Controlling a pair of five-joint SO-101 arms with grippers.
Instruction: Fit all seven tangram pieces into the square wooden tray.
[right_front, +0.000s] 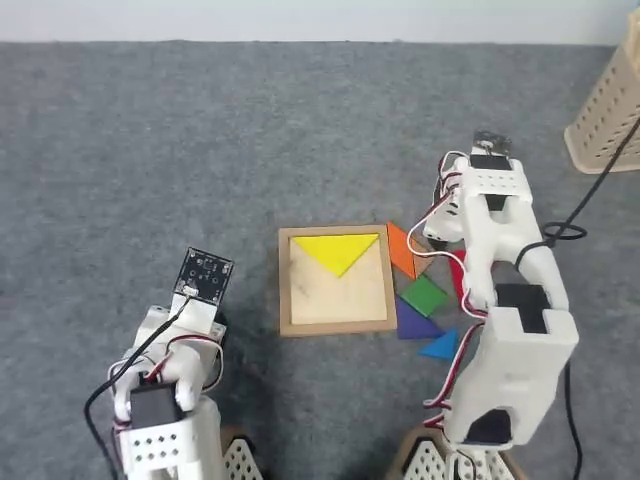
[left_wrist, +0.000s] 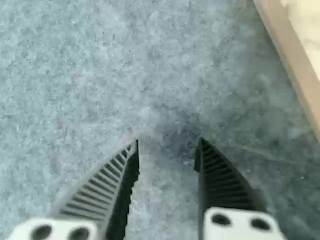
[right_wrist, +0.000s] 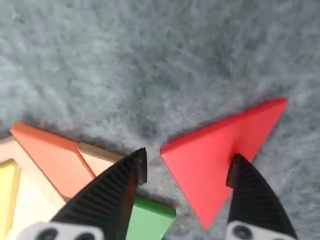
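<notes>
While right gripper (right_wrist: 187, 159) is hovering open astride red wooden triangle (right_wrist: 220, 145), frame-right of square wooden tray (right_front: 335, 327), centring before closing is looking wise; left gripper (left_wrist: 167, 150) hanging open.

The white left arm (right_front: 165, 395) sat folded at the near left, its black ribbed left gripper (left_wrist: 167, 146) pointed down with the jaws parted. The white right arm (right_front: 505, 350) stretched toward the far side on the right, its black ribbed right gripper (right_wrist: 189, 162) likewise angled down, jaws spread apart.
</notes>
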